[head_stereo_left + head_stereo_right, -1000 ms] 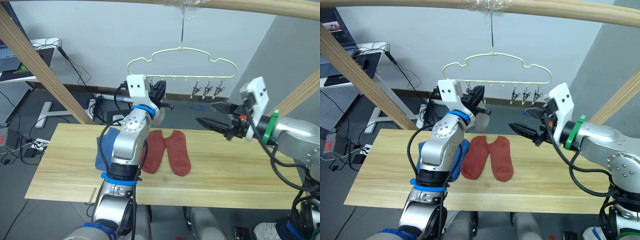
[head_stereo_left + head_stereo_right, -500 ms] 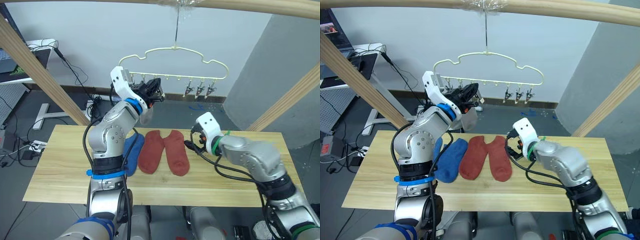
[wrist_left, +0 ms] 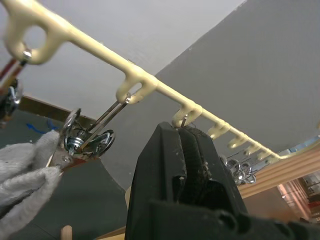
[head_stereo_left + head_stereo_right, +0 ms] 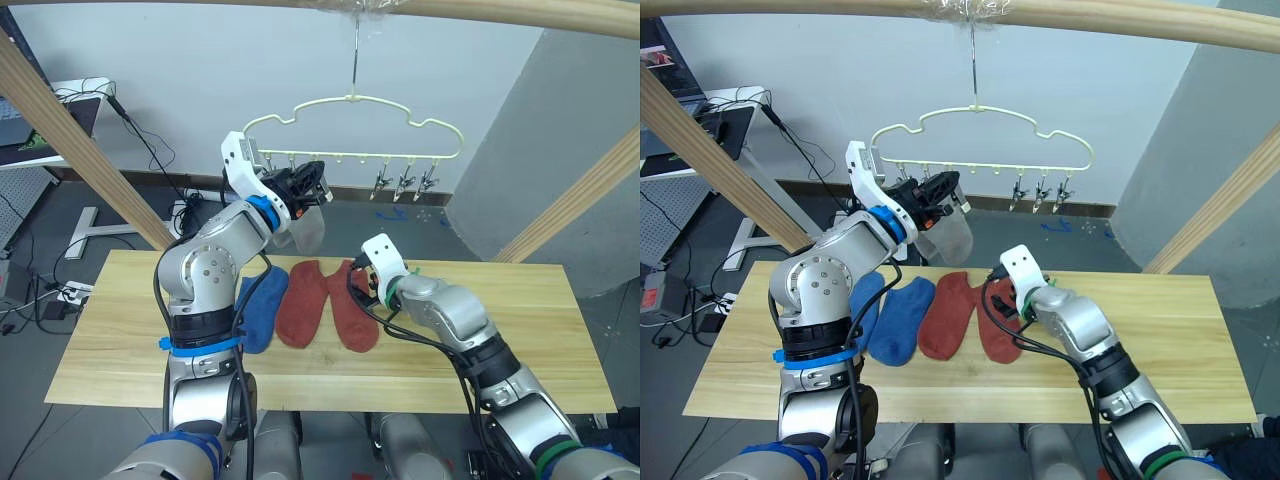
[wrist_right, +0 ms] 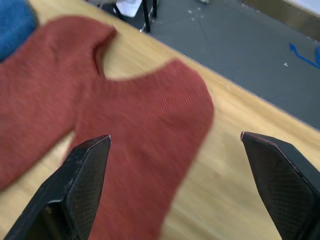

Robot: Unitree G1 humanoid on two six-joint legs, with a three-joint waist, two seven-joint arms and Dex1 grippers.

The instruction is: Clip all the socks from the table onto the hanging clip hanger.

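Observation:
The pale-yellow clip hanger (image 4: 352, 99) hangs by its hook from the top beam. My left gripper (image 4: 320, 184) is raised to its left clips, fingers (image 3: 172, 150) shut together under the bar. A light grey sock (image 4: 309, 229) hangs from a clip (image 3: 86, 140) right beside it. On the table (image 4: 110, 345) lie two blue socks (image 4: 902, 318) and two rust-red socks (image 4: 303, 300) side by side. My right gripper (image 5: 175, 136) is open just above the cuff end of the right rust-red sock (image 5: 145, 125), one finger on each side.
Thick wooden poles frame the scene: a beam (image 4: 500, 10) across the top and slanted poles at left (image 4: 80, 130) and right (image 4: 580, 190). Three bare metal clips (image 4: 405, 183) hang at the hanger's right end. A desk with cables (image 4: 70, 100) stands behind on the left.
My right arm has come down from hanger height to the table and now hovers open over the right rust-red sock. The left gripper stays at the hanger. The camera has shifted.

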